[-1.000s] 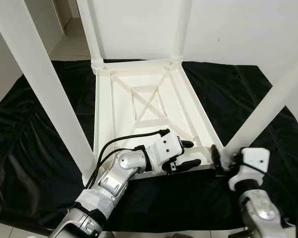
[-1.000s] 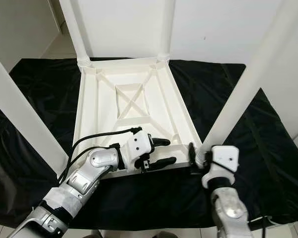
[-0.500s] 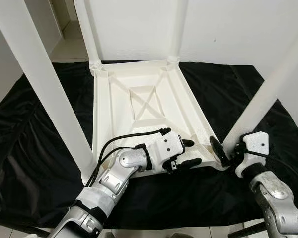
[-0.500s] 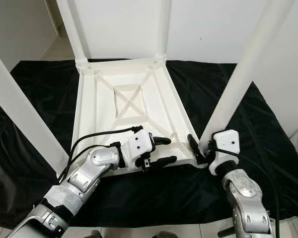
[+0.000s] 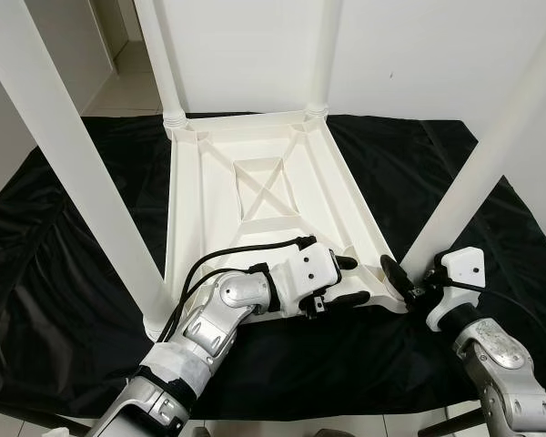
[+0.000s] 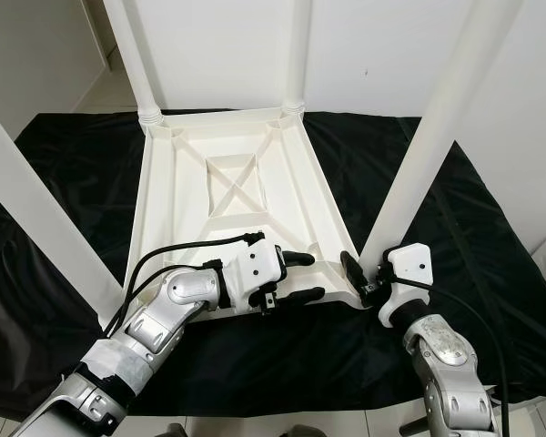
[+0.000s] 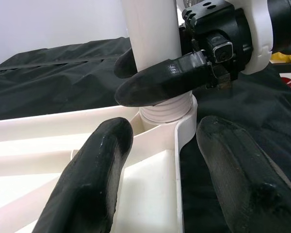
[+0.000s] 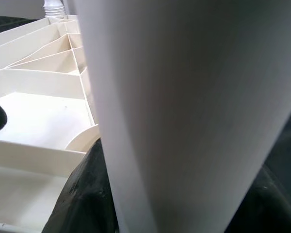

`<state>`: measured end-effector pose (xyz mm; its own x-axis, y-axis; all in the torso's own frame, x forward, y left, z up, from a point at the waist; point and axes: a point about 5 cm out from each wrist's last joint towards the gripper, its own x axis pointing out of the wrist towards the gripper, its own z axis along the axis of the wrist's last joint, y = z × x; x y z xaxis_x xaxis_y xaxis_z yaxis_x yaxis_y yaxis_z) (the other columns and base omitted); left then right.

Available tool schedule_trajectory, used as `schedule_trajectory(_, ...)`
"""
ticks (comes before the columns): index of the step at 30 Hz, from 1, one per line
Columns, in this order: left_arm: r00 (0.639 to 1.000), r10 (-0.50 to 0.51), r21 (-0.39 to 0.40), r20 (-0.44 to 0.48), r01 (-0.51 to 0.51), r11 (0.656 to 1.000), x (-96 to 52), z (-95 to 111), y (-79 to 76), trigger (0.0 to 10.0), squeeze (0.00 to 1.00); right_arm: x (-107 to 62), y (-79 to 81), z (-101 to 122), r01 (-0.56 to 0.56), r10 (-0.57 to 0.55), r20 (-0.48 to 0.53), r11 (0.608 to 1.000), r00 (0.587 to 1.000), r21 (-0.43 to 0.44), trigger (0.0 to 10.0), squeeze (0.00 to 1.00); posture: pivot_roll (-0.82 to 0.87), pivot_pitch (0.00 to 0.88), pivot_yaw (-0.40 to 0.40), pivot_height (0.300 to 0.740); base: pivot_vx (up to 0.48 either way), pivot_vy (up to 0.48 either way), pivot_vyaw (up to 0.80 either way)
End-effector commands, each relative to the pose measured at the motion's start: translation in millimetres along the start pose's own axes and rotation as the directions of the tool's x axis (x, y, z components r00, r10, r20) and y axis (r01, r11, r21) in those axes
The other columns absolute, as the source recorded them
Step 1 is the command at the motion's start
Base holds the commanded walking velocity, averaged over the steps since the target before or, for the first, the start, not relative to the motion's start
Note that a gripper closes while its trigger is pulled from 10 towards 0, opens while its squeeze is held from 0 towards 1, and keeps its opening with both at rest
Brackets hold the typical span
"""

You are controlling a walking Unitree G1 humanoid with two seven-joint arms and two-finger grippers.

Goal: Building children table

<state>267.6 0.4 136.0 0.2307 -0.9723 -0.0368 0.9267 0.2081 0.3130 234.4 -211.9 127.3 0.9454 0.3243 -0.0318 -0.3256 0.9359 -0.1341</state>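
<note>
On the black cloth lies the white plastic table, upside down with four legs up. Right gripper has its fingers closed round the base of the near right leg, just above its threaded socket; left gripper sits with fingers spread wide astride the near rim, clamping nothing. Judged light, stiff, smooth, likely slippery: hold legs low near the socket, steady by the ribbed rim.
</note>
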Motion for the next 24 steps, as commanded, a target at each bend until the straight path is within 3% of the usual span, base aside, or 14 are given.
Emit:
schedule_trajectory(1,1.0,-0.021,0.005,-0.007,0.021,1.0,0.2,-2.2,-3.2,10.0,0.0,0.4,5.1,-8.7,0.042,-0.041,-0.051,0.999,0.998,0.02,10.0,0.0,-0.09,0.003,0.017,0.74,0.0,0.0,0.0)
schedule_trajectory(4,1.0,-0.021,-0.001,-0.003,0.021,1.0,0.3,-1.6,-3.1,10.0,0.0,1.7,0.9,-10.1,0.138,-0.136,-0.071,0.99,0.988,0.019,10.0,0.0,-0.09,0.006,0.017,0.74,0.0,0.0,0.0)
schedule_trajectory(6,1.0,-0.021,-0.007,0.002,0.021,1.0,0.2,-0.6,-2.6,10.0,0.0,3.4,-1.0,-12.1,0.301,-0.297,-0.104,0.953,0.949,0.028,10.0,0.0,-0.09,0.006,0.018,0.74,0.0,0.0,0.0)
schedule_trajectory(9,1.0,-0.021,-0.008,0.002,0.021,1.0,0.2,-0.6,-2.4,10.0,0.0,4.2,2.2,-11.2,0.377,-0.371,-0.106,0.925,0.923,0.047,10.0,0.0,-0.09,0.006,0.019,0.74,0.0,0.0,0.0)
schedule_trajectory(11,1.0,-0.023,-0.006,0.002,0.023,1.0,0.1,-1.0,-2.8,10.0,0.0,5.5,17.6,-8.2,0.484,-0.474,-0.107,0.87,0.874,0.093,10.0,0.0,-0.09,0.004,0.02,0.74,0.0,0.0,0.0)
schedule_trajectory(12,1.0,-0.023,-0.006,0.002,0.023,1.0,0.1,-1.0,-2.8,10.0,0.0,5.5,17.6,-8.2,0.484,-0.474,-0.107,0.87,0.874,0.093,10.0,0.0,-0.09,0.004,0.02,0.74,0.0,0.0,0.0)
schedule_trajectory(13,1.0,-0.026,-0.004,0.002,0.026,1.0,0.3,-1.0,-3.1,10.0,0.0,5.3,27.1,-7.3,0.546,-0.536,-0.117,0.832,0.836,0.098,10.0,0.0,-0.09,0.002,0.018,0.74,0.0,0.0,0.0)
schedule_trajectory(15,1.0,-0.027,-0.004,0.003,0.027,1.0,0.4,-1.0,-3.0,10.0,0.0,5.1,29.5,-7.5,0.564,-0.553,-0.125,0.821,0.824,0.091,10.0,0.0,-0.09,0.002,0.018,0.74,0.0,0.0,0.0)
schedule_trajectory(18,1.0,-0.03,-0.003,0.005,0.03,1.0,2.0,-0.5,-3.5,10.0,0.0,6.8,44.8,-8.5,0.639,-0.623,-0.152,0.763,0.768,0.097,10.0,0.0,-0.09,0.0,0.015,0.74,0.0,0.0,0.0)
schedule_trajectory(24,0.999,-0.034,-0.002,0.009,0.034,0.999,3.0,-0.3,-4.0,10.0,0.0,12.5,55.4,-4.5,0.639,-0.624,-0.149,0.763,0.767,0.098,10.0,0.0,-0.09,0.0,0.014,0.74,0.0,0.0,0.0)
